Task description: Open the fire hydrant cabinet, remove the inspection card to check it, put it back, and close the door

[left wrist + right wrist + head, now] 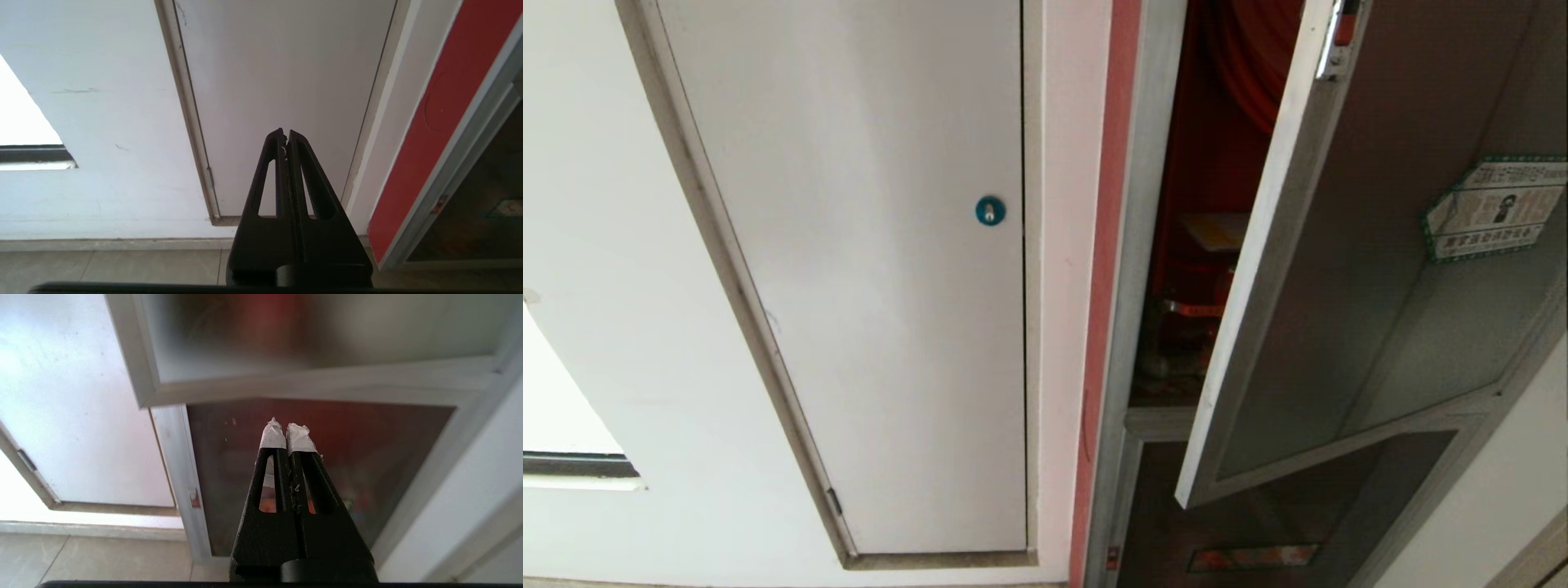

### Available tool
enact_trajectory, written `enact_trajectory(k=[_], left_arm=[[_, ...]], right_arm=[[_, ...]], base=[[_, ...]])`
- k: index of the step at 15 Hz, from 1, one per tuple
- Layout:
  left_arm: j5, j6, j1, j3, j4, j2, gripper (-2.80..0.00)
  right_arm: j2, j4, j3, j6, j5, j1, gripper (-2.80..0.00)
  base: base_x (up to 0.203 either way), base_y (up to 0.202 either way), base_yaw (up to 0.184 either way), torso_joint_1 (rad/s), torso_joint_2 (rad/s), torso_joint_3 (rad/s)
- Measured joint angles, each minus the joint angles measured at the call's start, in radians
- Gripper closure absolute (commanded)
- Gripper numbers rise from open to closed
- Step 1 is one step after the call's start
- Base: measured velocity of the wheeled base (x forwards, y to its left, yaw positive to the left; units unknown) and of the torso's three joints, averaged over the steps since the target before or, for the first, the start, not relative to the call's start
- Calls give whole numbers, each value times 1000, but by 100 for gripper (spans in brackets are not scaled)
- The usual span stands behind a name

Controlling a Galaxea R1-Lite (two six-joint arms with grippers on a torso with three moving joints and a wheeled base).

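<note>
The tall silver aluminium-framed fire hydrant cabinet (1143, 245) with its red interior stands ajar: its door (1380, 269), a dark tinted glass pane in an aluminium frame bearing a green-bordered white sticker (1494, 208), hangs partly swung out from the cabinet. Inside the cabinet, seen through the gap beside the door's free edge, lies a flat pale sheet with a yellow-orange band, which looks like the inspection card (1215, 231), resting above the red valve.

Neither arm shows in the head view. The left gripper (286, 134) faces the plain white panel (882, 269) with a blue round lock (990, 211), beside the cabinet; its jaws are clenched on nothing. The right gripper (287, 428), fingertips wrapped in white tape, points at the smaller dark glass panel (327, 465) below the door, its jaws likewise pressed together and empty.

The card seems still to be taken out. To do this well, I would first swing the door wider, pushing on its aluminium edge rather than the glass, so the right arm can enter the cabinet without scraping the frame, then release the jaws only near the card.
</note>
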Motion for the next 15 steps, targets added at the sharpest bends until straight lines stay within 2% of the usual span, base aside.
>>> enact_trajectory(k=[10,15], left_arm=[[0,0,0,0,-1,0,0],[0,-1,0,1,0,0,0]], right_arm=[[0,0,0,0,0,0,0],[0,0,0,0,0,0,0]], base=[[195,0,0,2,4,3],[19,0,1,4,2,0]])
